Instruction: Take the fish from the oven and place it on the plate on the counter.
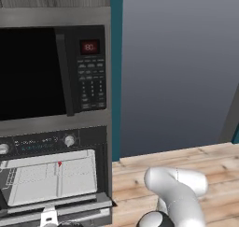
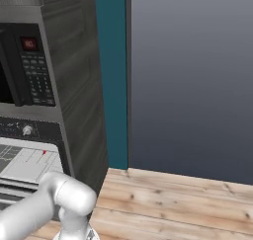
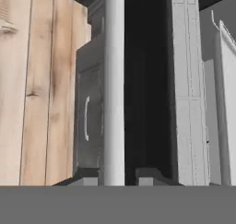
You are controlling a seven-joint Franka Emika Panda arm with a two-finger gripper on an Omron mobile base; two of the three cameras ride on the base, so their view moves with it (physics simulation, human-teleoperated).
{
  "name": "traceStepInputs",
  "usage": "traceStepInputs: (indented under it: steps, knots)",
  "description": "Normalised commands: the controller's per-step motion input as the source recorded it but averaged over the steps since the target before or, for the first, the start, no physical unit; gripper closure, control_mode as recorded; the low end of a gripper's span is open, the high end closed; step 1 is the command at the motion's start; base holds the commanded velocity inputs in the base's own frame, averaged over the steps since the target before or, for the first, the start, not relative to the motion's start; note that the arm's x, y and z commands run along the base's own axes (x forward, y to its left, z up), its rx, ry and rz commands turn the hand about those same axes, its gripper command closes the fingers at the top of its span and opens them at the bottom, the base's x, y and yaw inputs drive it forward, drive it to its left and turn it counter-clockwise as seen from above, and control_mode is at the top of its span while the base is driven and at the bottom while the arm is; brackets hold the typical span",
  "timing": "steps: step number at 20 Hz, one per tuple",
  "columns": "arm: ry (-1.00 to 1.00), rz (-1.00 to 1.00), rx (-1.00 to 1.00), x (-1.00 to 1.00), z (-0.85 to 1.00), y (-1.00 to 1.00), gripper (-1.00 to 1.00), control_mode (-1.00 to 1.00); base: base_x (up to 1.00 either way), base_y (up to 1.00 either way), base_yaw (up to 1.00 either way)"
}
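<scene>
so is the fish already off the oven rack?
No, the fish lies on the rack inside the open oven.

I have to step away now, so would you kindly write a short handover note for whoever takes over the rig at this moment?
Tool: in the hand view, its two dark tips stand either side of the oven's silver bar handle; whether they have clamped it, I cannot tell.
Oven: below the microwave; the door looks partly lowered, the pale tray on its rack in sight.
Fish: a tiny red shape on that tray.
Plate and counter: no word on them from here.
Done: the tool has reached the handle.
Left: open the door fully, pick up the fish, carry it to the plate.
</scene>
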Motion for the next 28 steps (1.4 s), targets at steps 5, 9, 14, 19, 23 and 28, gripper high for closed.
traceStepInputs:
  steps: [5,9,14,19,23,28]
  knots:
    - [0.11,0.0,0.0,-0.64,-0.73,0.0,1.0,-1.0,0.0,0.0,0.0]
    - [0.07,0.0,0.0,-0.38,-0.29,0.0,1.0,-1.0,0.0,0.0,0.0]
    - [0.0,0.0,0.0,-0.19,0.24,0.0,1.0,-1.0,0.0,0.0,0.0]
    - [-0.03,0.0,0.0,-0.13,0.59,0.0,1.0,-1.0,0.0,0.0,0.0]
    - [-0.1,0.0,0.0,-0.15,0.88,0.0,1.0,-1.0,0.0,0.0,0.0]
    - [-0.14,0.0,0.0,-0.02,0.88,0.0,1.0,-1.0,0.0,0.0,0.0]
